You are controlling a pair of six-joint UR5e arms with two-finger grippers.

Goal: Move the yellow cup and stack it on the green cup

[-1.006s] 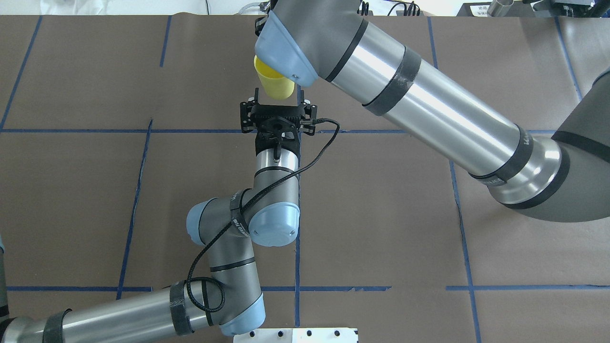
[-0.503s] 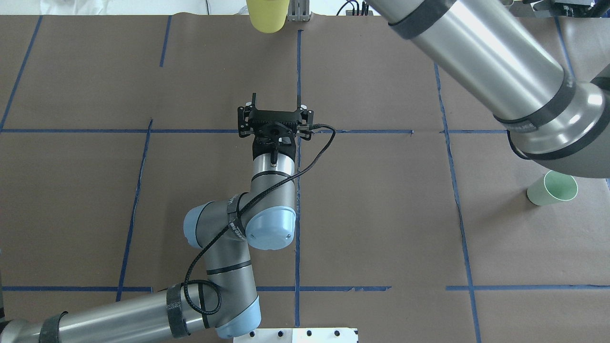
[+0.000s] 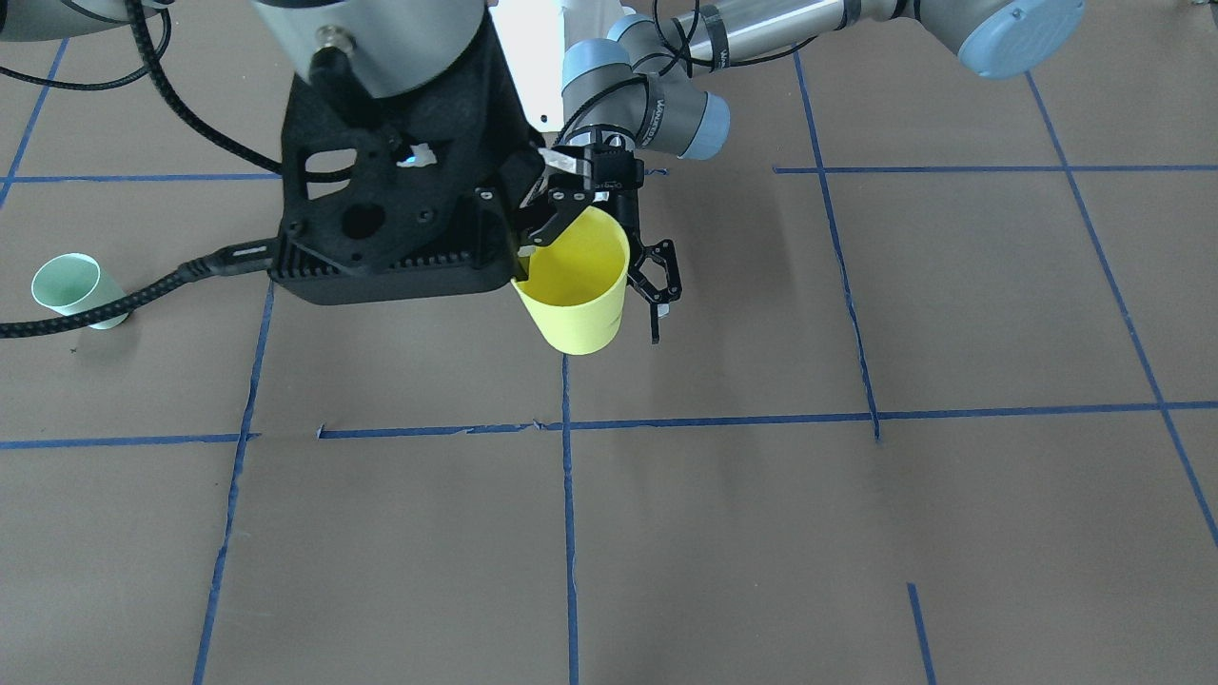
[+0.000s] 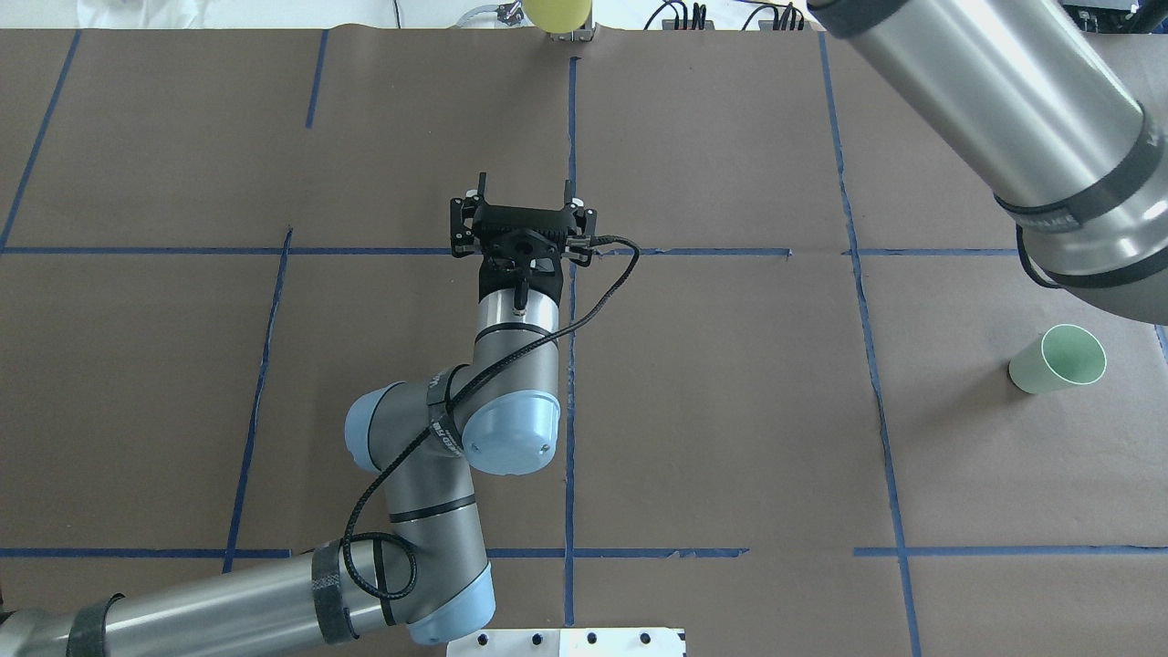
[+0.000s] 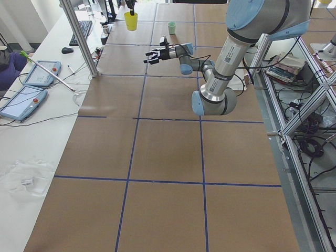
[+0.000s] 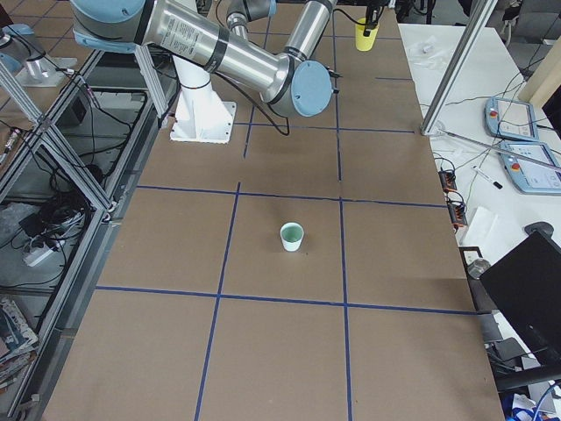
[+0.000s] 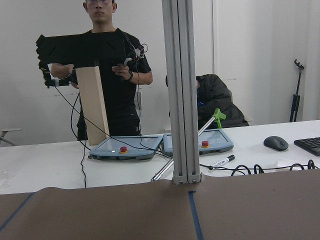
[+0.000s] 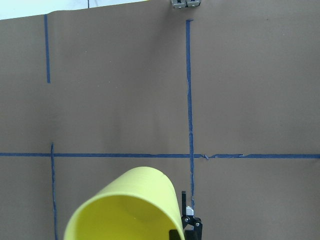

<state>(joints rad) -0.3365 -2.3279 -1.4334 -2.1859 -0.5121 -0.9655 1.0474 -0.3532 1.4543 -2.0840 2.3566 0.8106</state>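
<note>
Above surface [image 4: 730, 411] centre line, right hand [image 3: 531, 243] pinched rim of small bright yellow tapered plastic cup [image 3: 576, 290], lifted clear. Pale mint-green plastic cup [image 4: 1057, 359] stood well apart, robot's right. Left hand [image 4: 525, 187] wide, empty. Risk: one-wall pinch might tilt cup, missing green mouth.

Overhead, you see only the bottom of the yellow cup [image 4: 558, 14]; the frame's top edge cuts off the rest.

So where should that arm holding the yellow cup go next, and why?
Probably carry it sideways until it is over the green cup. The right gripper holds the yellow cup by its rim, lifted off the table, and the green cup stands upright, far off on the robot's right.
</note>
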